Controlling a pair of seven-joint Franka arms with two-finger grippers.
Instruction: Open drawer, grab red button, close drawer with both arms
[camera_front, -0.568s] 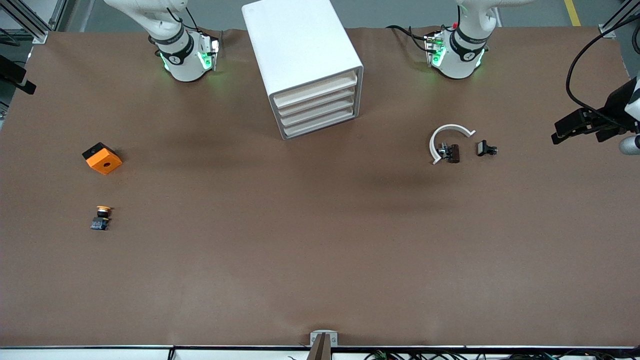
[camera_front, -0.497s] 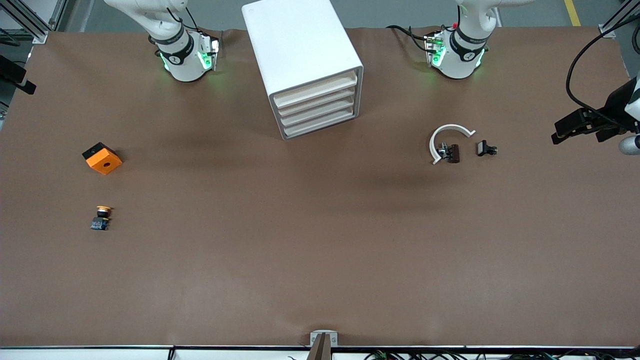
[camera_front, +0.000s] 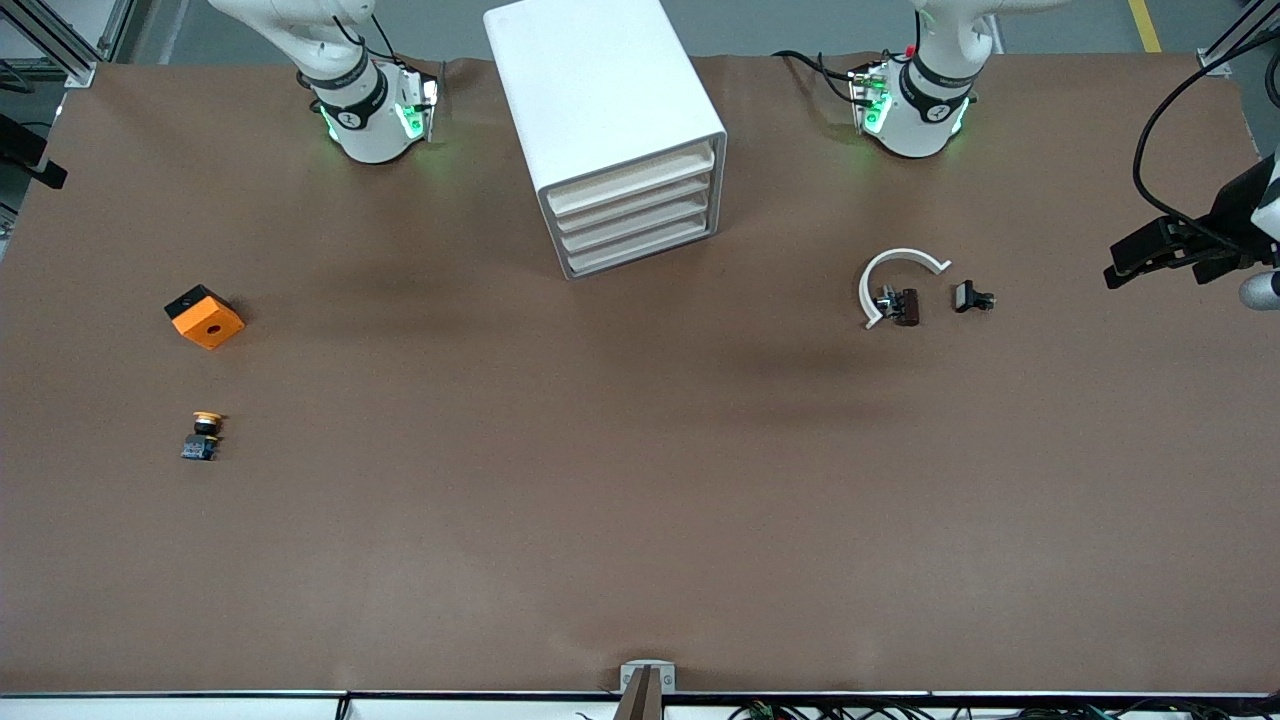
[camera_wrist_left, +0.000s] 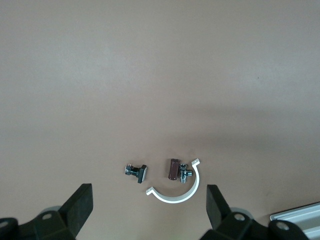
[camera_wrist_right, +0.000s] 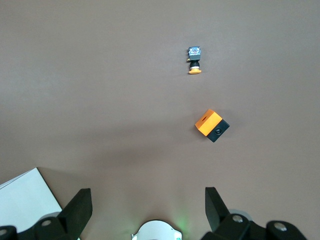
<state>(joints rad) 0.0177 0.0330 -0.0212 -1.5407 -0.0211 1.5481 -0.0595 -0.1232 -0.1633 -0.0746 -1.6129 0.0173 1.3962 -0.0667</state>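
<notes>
- Even, bright overhead light covers the brown table (camera_front: 640, 480); no harsh glare anywhere on its matte surface.
- Soft, broad shadows lie as darker bands across the middle of the table in the front view, with blurred edges.
- The white drawer cabinet (camera_front: 600, 90) is the brightest thing, its top nearly washed out; its drawer fronts sit in mild shade.
- Green lights glow on both arm bases (camera_front: 375, 115), tinting the table beside them.
- In both wrist views a wide, faint shadow band crosses the table; small parts such as the white half ring (camera_wrist_left: 177, 192) and the orange cube (camera_wrist_right: 211, 125) are slightly soft.
</notes>
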